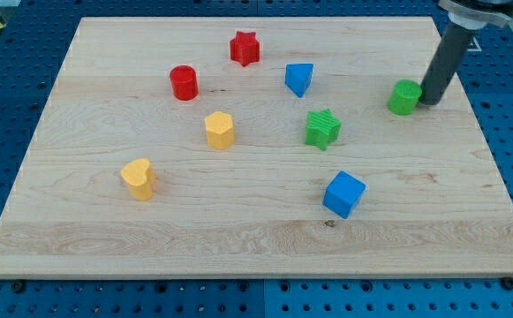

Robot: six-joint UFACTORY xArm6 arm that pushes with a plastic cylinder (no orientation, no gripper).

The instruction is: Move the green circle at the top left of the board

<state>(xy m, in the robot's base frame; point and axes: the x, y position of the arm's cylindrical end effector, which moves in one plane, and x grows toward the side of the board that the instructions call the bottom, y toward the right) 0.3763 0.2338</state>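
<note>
Resting spot of my tip (429, 102): low end of the dark rod, touching or just beside the green circle's right side, near the board's right edge
Fingers: rig had none, just a straight rod, so nothing spread or pinched
Green circle (404, 97): sat upright at the view's right, upper half of the board, well apart from the top left corner
Green star (322, 128): left of the circle and a bit lower
Blue triangular block (298, 79): above and left of the green star
Red star (245, 48): nearest the view's top
Red cylinder (184, 82): left of centre
Yellow hexagon (220, 130): below the red cylinder
Yellow heart (138, 177): lower left
Blue cube (343, 194): lower right of centre
Board (106, 256): pale wood on a blue pegboard (512, 132)
</note>
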